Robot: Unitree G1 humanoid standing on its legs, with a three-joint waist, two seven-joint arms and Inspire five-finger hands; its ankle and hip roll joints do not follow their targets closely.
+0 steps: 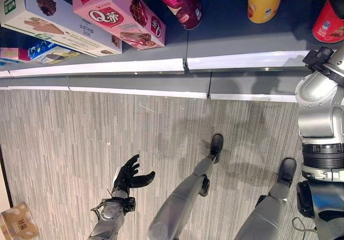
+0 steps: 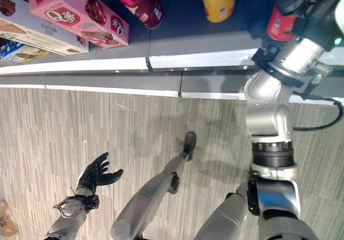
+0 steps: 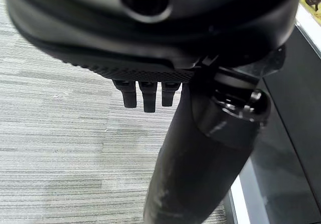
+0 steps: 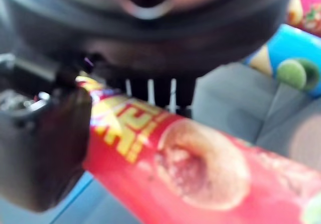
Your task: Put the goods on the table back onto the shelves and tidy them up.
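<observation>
A red snack can (image 4: 200, 169) lies across my right hand (image 4: 45, 148), whose thumb and fingers (image 4: 160, 91) curl round it. In the eye views that hand (image 2: 301, 3) reaches up onto the dark shelf (image 1: 236, 35) at the far right, with the red can (image 2: 277, 25) standing there against it. My left hand (image 1: 129, 175) hangs low over the striped floor, palm inward and fingers spread, holding nothing. The left wrist view shows its fingers (image 3: 145, 96) straight above the floor.
On the shelf lie a white box (image 1: 54, 19), a pink box (image 1: 115, 14), a dark red canister (image 1: 180, 0), a yellow canister (image 1: 265, 0) and a small blue pack (image 1: 32, 51). White edge strips (image 1: 97, 68) line the shelf front. A cardboard box (image 1: 19, 221) sits at the lower left.
</observation>
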